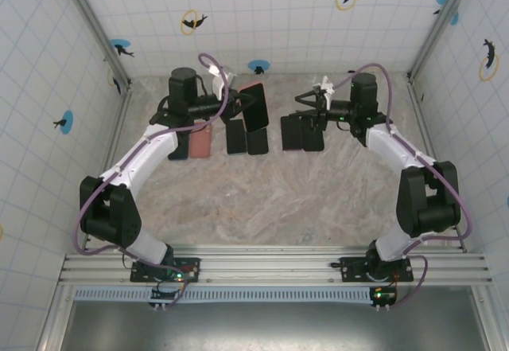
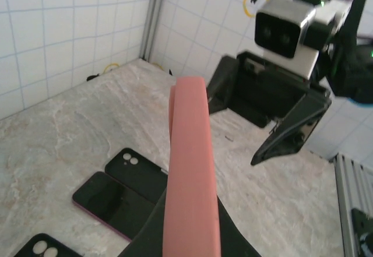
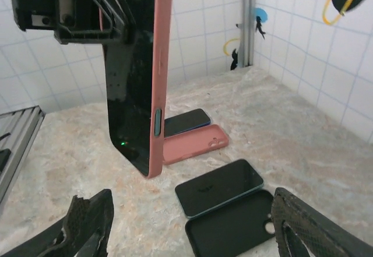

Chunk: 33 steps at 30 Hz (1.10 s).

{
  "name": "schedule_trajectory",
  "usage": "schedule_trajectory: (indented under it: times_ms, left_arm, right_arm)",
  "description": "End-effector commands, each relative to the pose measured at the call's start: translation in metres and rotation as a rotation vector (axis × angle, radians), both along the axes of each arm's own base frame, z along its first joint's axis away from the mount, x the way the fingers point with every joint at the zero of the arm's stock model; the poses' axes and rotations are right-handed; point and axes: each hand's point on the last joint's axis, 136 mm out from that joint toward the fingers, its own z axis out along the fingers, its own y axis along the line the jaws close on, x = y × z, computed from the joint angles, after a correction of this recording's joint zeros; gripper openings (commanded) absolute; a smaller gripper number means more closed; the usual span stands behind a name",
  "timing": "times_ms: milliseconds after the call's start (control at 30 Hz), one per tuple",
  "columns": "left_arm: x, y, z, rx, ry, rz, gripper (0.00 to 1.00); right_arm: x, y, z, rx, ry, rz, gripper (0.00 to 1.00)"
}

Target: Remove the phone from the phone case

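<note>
A phone [image 3: 131, 76] with a dark screen sits inside a pink phone case [image 3: 159, 64] and is held upright above the table. My left gripper [image 1: 238, 109] is shut on its upper end. In the left wrist view the case's pink back [image 2: 191, 169] rises edge-on from between the dark fingers [image 2: 236, 239]. My right gripper [image 1: 302, 106] faces the cased phone from the right, a short gap away. It is open, and its two fingers [image 3: 87, 225] stand wide apart with nothing between them.
An empty pink case [image 3: 192, 146] and a dark phone [image 3: 186, 122] lie on the marbled table to the left of the held phone. Under my right gripper lie a black-screened phone [image 3: 220, 187] and an empty black case [image 3: 233, 229]. More phones and cases [image 1: 246, 138] lie in a row mid-table.
</note>
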Motion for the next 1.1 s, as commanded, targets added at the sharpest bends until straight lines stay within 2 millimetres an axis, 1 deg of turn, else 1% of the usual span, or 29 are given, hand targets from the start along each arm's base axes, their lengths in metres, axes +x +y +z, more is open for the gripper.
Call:
schedule_trajectory:
  times_ms: [0, 133, 233, 300, 367, 467, 533, 700, 1067]
  left_arm:
    - [-0.016, 0.003, 0.027, 0.015, -0.14, -0.103, 0.0]
    - [-0.018, 0.004, 0.03, 0.028, -0.153, -0.12, 0.0]
    - [-0.019, 0.005, 0.032, 0.027, -0.168, -0.125, 0.0]
    - [-0.023, 0.003, 0.039, -0.008, -0.168, -0.145, 0.0]
    - [-0.026, 0.001, 0.044, -0.044, -0.158, -0.171, 0.0]
    - [-0.03, -0.001, 0.046, -0.069, -0.127, -0.204, 0.0]
    - [-0.031, -0.002, 0.044, -0.07, -0.114, -0.212, 0.0]
    - [-0.031, -0.003, 0.042, -0.07, -0.106, -0.22, 0.0]
    - [-0.03, -0.004, 0.037, -0.067, -0.085, -0.239, 0.0]
  right_arm:
    - [-0.015, 0.014, -0.012, -0.081, -0.091, 0.124, 0.71]
    - [-0.028, 0.03, -0.017, -0.08, -0.099, 0.182, 0.67]
    - [-0.039, 0.039, -0.03, -0.099, -0.068, 0.228, 0.65]
    - [-0.046, 0.046, -0.04, -0.116, -0.062, 0.254, 0.64]
    - [-0.048, 0.055, -0.041, -0.117, -0.074, 0.267, 0.63]
    - [-0.043, 0.064, -0.04, -0.103, -0.077, 0.266, 0.59]
    - [-0.041, 0.067, -0.04, -0.094, -0.072, 0.269, 0.58]
    - [-0.05, 0.077, -0.042, -0.086, -0.064, 0.308, 0.54]
    - [-0.051, 0.077, -0.038, -0.079, -0.078, 0.318, 0.36]
